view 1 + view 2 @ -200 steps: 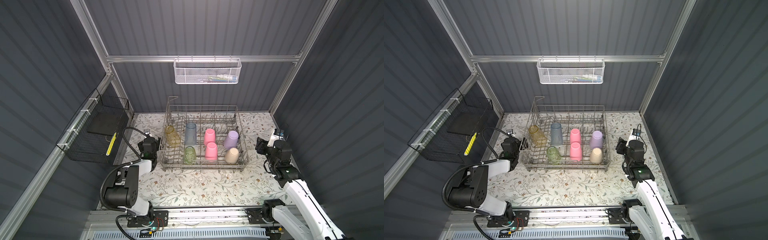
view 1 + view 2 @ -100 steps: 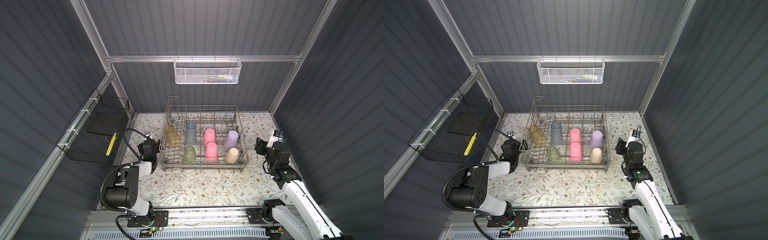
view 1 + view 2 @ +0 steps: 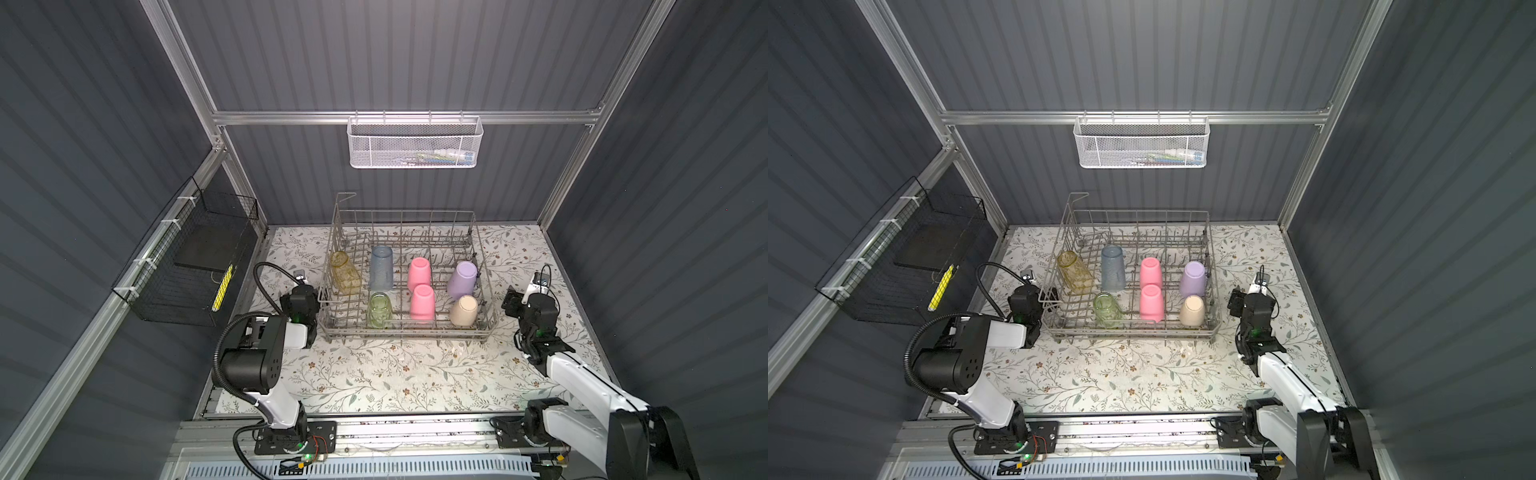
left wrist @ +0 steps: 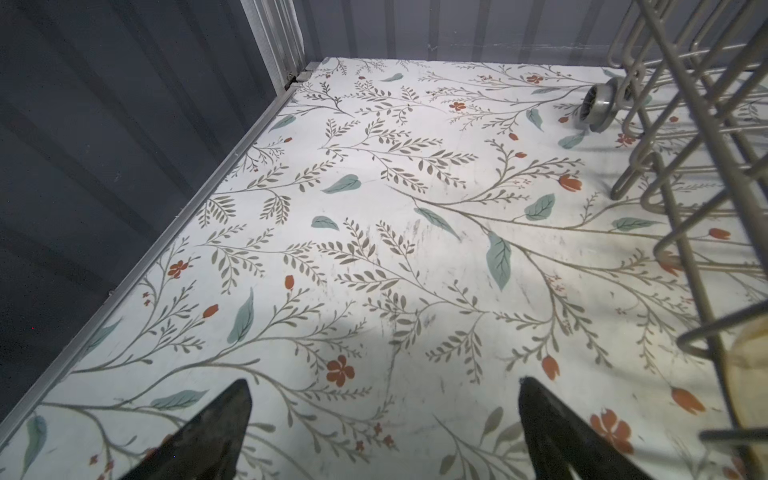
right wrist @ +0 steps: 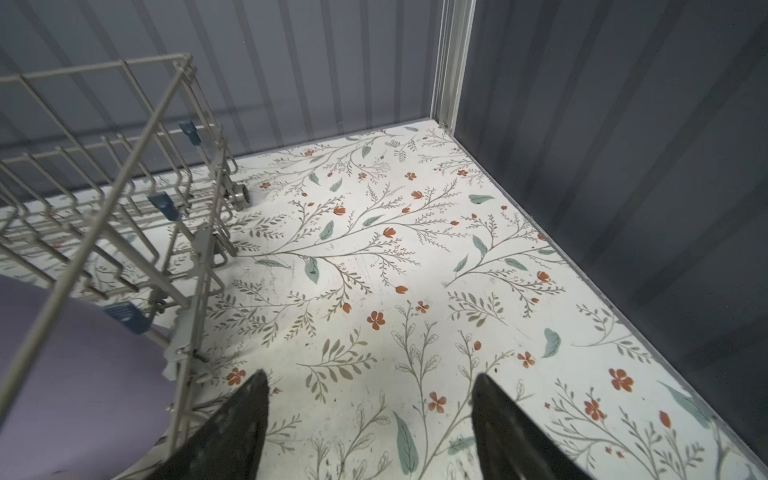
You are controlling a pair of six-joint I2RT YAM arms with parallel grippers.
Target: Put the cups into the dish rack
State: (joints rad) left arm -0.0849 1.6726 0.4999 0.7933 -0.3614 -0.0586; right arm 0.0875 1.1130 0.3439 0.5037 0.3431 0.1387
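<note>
The grey wire dish rack [image 3: 405, 329] [image 3: 1129, 332] stands mid-table in both top views. Several cups sit inside it: yellow [image 3: 344, 274], blue-grey [image 3: 381, 268], two pink [image 3: 418, 274] [image 3: 422, 302], lavender [image 3: 462, 279], beige [image 3: 463, 311] and green [image 3: 379, 309]. My left gripper [image 3: 301, 291] [image 4: 384, 384] hangs low just outside the rack's left wall, open and empty over bare mat. My right gripper [image 3: 512, 304] [image 5: 370, 376] is just outside the right wall, also open and empty. The lavender cup [image 5: 83, 374] shows through the rack wires [image 5: 124, 208] in the right wrist view.
A white mesh basket [image 3: 415, 143] hangs on the back wall. A black wire basket [image 3: 187, 266] hangs on the left wall. The floral mat [image 3: 395, 374] stretches in front of the rack. Dark walls close in behind each gripper.
My right gripper has drawn back slightly toward the near side and its jaws have spread wider. The left gripper has shifted only a little.
</note>
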